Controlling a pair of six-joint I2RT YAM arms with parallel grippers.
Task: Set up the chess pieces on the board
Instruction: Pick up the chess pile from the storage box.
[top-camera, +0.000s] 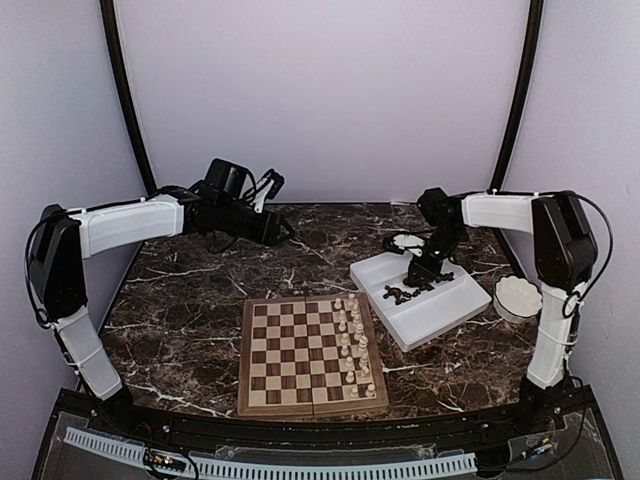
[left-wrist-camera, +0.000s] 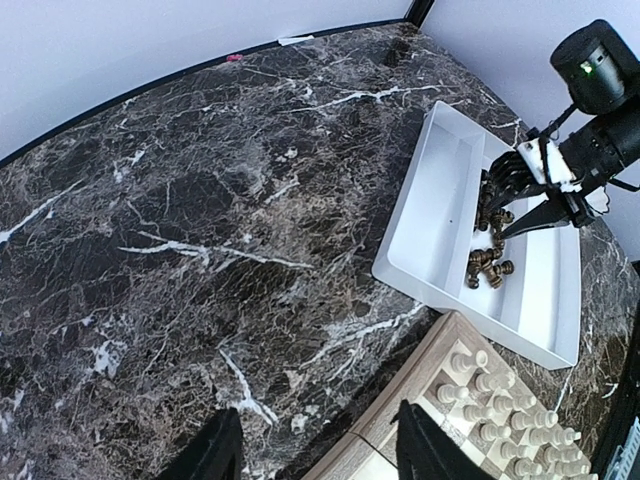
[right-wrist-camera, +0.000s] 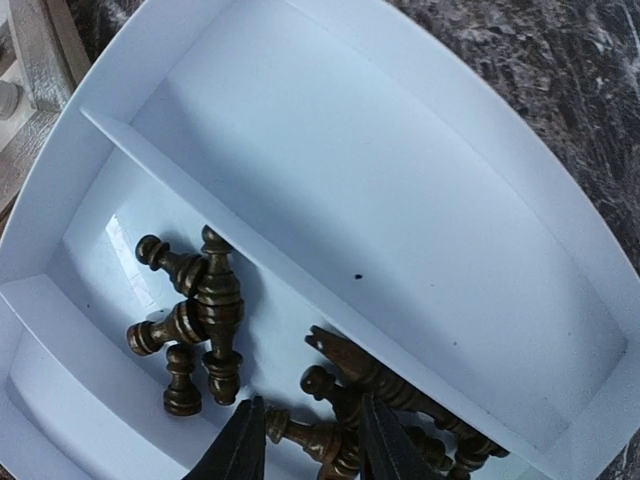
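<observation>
From above, we see small dark-brown turned-wood chess pieces heaped in the white divided plastic tray, off the checked wooden board beside it. Left wrist: the left gripper gapes empty. Right wrist: the right gripper straddles one piece in the tray; whether it grips, we cannot tell. We judge the pieces light and slick; pinch the waist.

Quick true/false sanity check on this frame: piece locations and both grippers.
1. The dark chess pieces are all in the white tray, none on the board. True.
2. The cream-white pieces stand along the board's left side in the top view. False: they line its right side, nearest the tray.
3. The left gripper holds a piece. False: it is open and empty above the marble table.
4. The right gripper is down in the tray at the dark chess pieces. True.
5. The dark chess pieces stand upright. False: they lie on their sides, heaped.
</observation>
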